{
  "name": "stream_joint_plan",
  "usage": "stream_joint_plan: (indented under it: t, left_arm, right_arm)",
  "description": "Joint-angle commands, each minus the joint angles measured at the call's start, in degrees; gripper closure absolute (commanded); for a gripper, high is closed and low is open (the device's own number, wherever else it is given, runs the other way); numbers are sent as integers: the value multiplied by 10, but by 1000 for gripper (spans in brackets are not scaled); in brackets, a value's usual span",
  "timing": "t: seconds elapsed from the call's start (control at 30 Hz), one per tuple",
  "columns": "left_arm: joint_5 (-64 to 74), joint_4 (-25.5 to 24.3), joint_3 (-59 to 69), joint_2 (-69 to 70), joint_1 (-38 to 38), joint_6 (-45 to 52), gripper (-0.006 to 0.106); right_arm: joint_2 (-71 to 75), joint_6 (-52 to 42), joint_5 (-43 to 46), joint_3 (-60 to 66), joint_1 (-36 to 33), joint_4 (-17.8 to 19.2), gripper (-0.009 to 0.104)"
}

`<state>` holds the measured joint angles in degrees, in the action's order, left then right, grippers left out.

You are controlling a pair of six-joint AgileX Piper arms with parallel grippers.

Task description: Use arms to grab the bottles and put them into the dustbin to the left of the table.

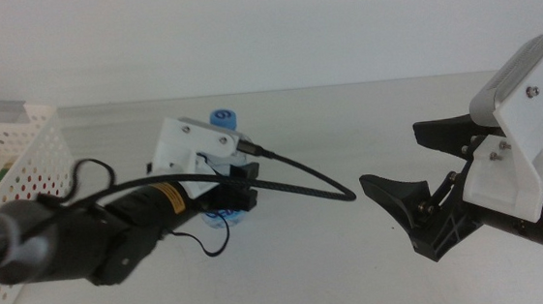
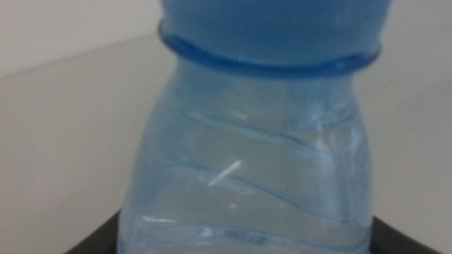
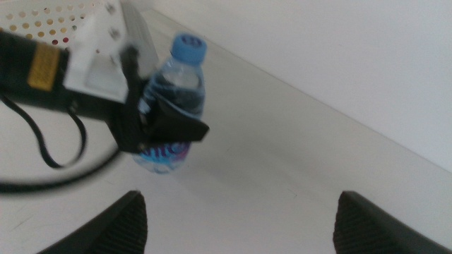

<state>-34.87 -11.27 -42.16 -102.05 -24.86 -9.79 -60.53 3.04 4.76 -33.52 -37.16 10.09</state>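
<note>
Off the off-white table rose one water bottle, upright near its far edge, clasped by the left gripper and not yet binned, the dustbin waiting at the left edge, the right gripper gaping idle.

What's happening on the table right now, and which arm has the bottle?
The left pincer is closed around the blue-capped water bottle, which is being lifted upright off the table. The right wrist view shows the left pincer's dark fingers clamped across the bottle's body. The bottle has not yet reached the white perforated dustbin at the table's left. The right pincer waits open off to the right, holding nothing.
</note>
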Motion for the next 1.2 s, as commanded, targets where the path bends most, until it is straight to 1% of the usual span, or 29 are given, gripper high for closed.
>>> stream_joint_plan:
  t: [0.0, 0.23, 0.33, 0.43, 0.53, 0.6, 0.67, 0.73, 0.83, 0.9, 1.0, 1.17]
  left_arm:
    - [-18, 6, -10, 78, -3, -17, 105]
    - [145, -20, -11, 205, -3, -79, 105]
    - [216, -21, -13, 258, -3, -118, 105]
    - [329, -24, -38, 295, -3, -138, 105]
    - [481, -24, -85, 308, -3, -120, 105]
    - [574, -20, -124, 306, -3, -86, 105]
    - [639, -15, -158, 302, 5, -48, 105]
    - [692, 2, -195, 295, 27, -7, 105]
    - [760, 59, -242, 284, 79, 89, 105]
    - [804, 113, -275, 278, 123, 170, 105]
    - [873, 170, -322, 260, 198, 251, 105]
    - [951, 187, -384, 213, 297, 305, 105]
  right_arm:
    - [10, -6, 39, -13, 0, 5, 19]
    - [10, -6, 39, -13, 0, 5, 19]
    - [10, -6, 39, -13, 0, 5, 19]
    - [10, -6, 39, -13, 0, 5, 19]
    - [10, -6, 39, -13, 0, 5, 19]
    - [10, -6, 39, -13, 0, 5, 19]
    - [10, -6, 39, -13, 0, 5, 19]
    - [10, -6, 39, -13, 0, 5, 19]
    - [10, -6, 39, -13, 0, 5, 19]
    - [10, -6, 39, -13, 0, 5, 19]
    - [10, -6, 40, -13, 0, 5, 19]
    - [10, -6, 40, -13, 0, 5, 19]
